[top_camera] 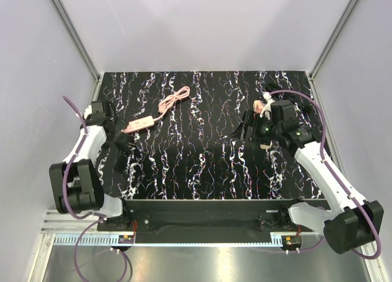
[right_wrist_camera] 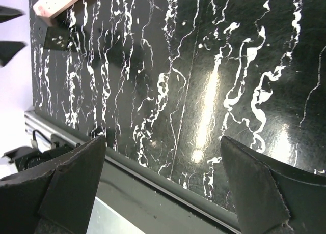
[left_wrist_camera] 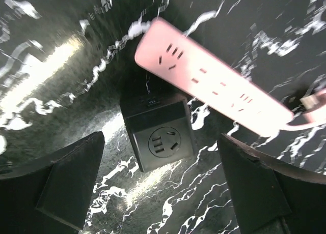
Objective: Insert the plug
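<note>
The plug (top_camera: 267,105) is a small salmon-pink block on the table just beyond my right wrist, partly covered by the arm. A pink power strip (top_camera: 139,124) (left_wrist_camera: 214,84) lies at the left, and its end (right_wrist_camera: 60,2) reaches into the right wrist view. A black socket cube (left_wrist_camera: 160,140) (right_wrist_camera: 58,40) sits next to it, just ahead of my left gripper (left_wrist_camera: 161,157) (top_camera: 120,142). That gripper is open and holds nothing. My right gripper (right_wrist_camera: 163,142) (top_camera: 244,130) hangs open and empty over the table's right half, pointing left.
The strip's coiled pink cable (top_camera: 174,100) lies behind it. A small beige piece (top_camera: 264,144) shows at the near side of my right wrist. The table's near edge rail (right_wrist_camera: 153,175) runs well to the near side of my right fingers. Grey walls enclose three sides.
</note>
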Tool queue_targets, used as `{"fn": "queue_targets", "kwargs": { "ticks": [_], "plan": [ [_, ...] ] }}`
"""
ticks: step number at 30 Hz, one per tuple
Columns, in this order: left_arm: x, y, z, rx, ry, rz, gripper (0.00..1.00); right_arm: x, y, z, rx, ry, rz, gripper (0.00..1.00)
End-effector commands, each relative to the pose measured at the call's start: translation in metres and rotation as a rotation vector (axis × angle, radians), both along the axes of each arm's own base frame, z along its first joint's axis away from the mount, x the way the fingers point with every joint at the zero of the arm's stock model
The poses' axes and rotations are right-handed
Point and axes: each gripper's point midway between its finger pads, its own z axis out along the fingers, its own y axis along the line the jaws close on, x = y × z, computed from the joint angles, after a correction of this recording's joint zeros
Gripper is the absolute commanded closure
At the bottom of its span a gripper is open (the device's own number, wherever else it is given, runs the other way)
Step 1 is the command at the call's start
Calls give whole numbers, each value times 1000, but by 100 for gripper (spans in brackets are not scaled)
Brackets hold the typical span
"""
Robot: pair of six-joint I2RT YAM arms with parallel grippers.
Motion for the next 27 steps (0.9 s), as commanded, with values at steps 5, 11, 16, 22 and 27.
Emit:
{"fn": "queue_targets", "kwargs": {
  "ticks": [5, 11, 16, 22, 27],
  "plan": [
    [11, -15, -15, -67, 11, -25, 5, -5, 8, 14, 34, -58, 68, 0],
    [7, -21, -33, -41, 62, -39, 6, -8, 9, 16, 37, -60, 76, 0],
    [0, -27, -57, -54, 124, -64, 9, -12, 6, 14, 30, -55, 71, 0],
    [-1, -35, -62, -49, 116, -137, 35, -16, 3, 5, 21, -31, 60, 0],
    [10, -64, -42, -23, 47, -317, 72, -15, 0, -8, -2, 1, 36, 0]
  ]
}}
